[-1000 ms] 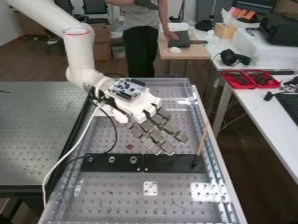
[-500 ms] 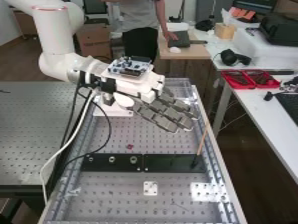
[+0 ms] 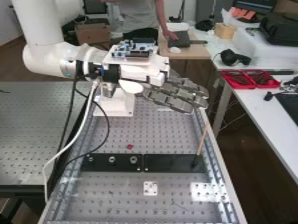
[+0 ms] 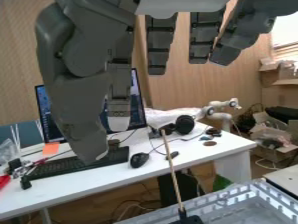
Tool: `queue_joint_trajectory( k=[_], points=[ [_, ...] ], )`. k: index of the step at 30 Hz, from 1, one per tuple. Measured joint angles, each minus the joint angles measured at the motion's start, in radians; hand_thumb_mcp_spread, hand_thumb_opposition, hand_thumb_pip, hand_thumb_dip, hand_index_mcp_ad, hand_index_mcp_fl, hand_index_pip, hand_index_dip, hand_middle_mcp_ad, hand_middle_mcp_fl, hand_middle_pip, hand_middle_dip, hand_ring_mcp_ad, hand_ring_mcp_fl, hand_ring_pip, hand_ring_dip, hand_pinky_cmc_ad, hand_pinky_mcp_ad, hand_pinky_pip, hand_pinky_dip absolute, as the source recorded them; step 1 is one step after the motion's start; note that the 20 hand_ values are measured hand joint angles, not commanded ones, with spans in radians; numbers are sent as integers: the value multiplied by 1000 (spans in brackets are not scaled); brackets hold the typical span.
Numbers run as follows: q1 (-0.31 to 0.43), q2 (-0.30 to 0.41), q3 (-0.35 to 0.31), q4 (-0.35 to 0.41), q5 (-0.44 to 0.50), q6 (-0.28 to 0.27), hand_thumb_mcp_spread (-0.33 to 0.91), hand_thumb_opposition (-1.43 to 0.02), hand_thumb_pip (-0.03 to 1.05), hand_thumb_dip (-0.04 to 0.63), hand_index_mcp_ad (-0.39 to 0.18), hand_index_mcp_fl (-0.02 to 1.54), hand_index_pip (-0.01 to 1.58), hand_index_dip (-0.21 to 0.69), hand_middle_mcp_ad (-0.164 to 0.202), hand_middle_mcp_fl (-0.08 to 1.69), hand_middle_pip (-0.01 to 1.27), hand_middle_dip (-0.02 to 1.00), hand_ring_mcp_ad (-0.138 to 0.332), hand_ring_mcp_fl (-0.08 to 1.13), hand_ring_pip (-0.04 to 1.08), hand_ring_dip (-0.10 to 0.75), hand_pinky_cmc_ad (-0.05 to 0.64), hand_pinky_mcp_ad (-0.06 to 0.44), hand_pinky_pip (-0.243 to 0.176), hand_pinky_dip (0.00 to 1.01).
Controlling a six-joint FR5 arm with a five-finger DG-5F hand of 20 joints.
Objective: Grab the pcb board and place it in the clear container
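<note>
In the high view the hand (image 3: 174, 94) is raised over the bench's far part, its fingers straight and pointing past the right edge, holding nothing. The wrist view has the hand (image 4: 83, 97) with fingers extended and apart. A blue circuit board (image 3: 131, 49) sits on top of the hand's white mount. On the perforated bench plate lies a tiny red piece (image 3: 130, 146); I cannot tell whether it is a pcb. I cannot make out a clear container for certain; the hand and arm cover part of the bench's far end.
Black blocks (image 3: 174, 163) cross the bench (image 3: 120, 202), with a thin wooden stick (image 3: 202, 139) standing upright at their right end. Nearer lies a small white plate (image 3: 151, 188). Red trays (image 3: 250, 80) and a headset (image 3: 234, 58) rest on the right-hand table (image 3: 266, 112).
The hand has risen from above the black blocks, turning from pointing downward to nearly level. A white base under the arm has come into view.
</note>
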Motion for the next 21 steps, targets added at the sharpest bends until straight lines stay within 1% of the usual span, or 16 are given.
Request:
queue_joint_trajectory(
  k=[8, 21],
  points=[
    [-18, -4, 10, -3, -30, -4, 621, -822, 349, 251, -180, 553, 496, 433, 23, 133, 127, 150, 182, 47, 96, 44, 309, 136, -65, 178],
    [-28, 2, 16, -13, -52, -14, 616, -820, 349, 251, -183, 564, 433, 438, 19, 136, 127, 150, 183, 45, 96, 44, 305, 136, -65, 178]
  ],
)
